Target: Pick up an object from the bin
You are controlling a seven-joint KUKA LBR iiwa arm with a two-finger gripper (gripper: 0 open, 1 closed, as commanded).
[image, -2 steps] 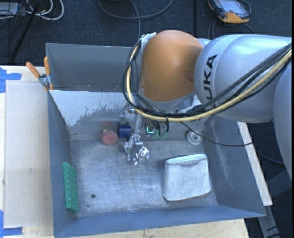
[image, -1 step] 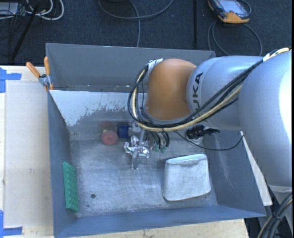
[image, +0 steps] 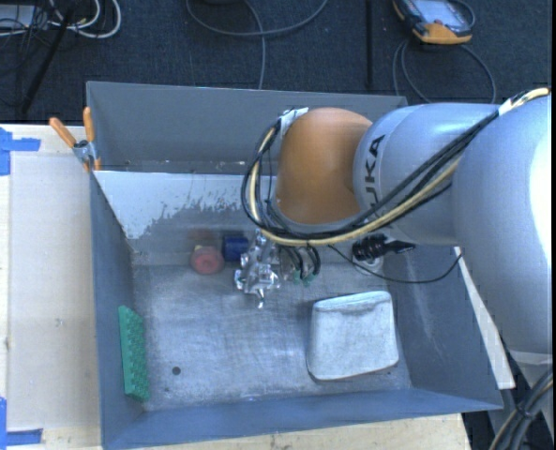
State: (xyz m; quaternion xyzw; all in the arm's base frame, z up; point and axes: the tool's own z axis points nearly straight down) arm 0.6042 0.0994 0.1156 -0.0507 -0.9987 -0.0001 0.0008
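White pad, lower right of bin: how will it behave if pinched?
The white pad looks puffy with rounded corners, so probably soft and light; pinched at an edge it may sag or fold. It lies flat on the bin floor, so it should slide rather than roll.

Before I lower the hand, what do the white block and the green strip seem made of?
The white block: likely soft foam or cloth, matte; rounded corners, slightly sunken top. The green strip: probably moulded plastic or rubber, with a bumpy studded face; which one I cannot tell.
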